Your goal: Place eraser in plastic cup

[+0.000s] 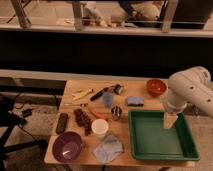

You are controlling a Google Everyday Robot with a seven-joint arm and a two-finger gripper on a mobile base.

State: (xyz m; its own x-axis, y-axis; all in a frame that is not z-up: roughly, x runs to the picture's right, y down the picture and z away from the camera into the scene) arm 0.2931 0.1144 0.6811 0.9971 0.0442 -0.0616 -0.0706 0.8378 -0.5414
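camera view: gripper (171, 120) hangs wide over green tray (150, 141), as eraser (134, 101) near plastic cup (108, 99) is not yet grasped.

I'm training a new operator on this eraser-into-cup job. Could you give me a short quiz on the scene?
1. True or false: the eraser already lies inside the plastic cup.
2. The gripper hangs over: A) the white cup, B) the green tray, C) the cloth rag.
3. Fill in: the bowl at the near left corner of the table is coloured ___.

Key: 1 false, it lies on the table apart from the cup. 2 B. 3 purple.
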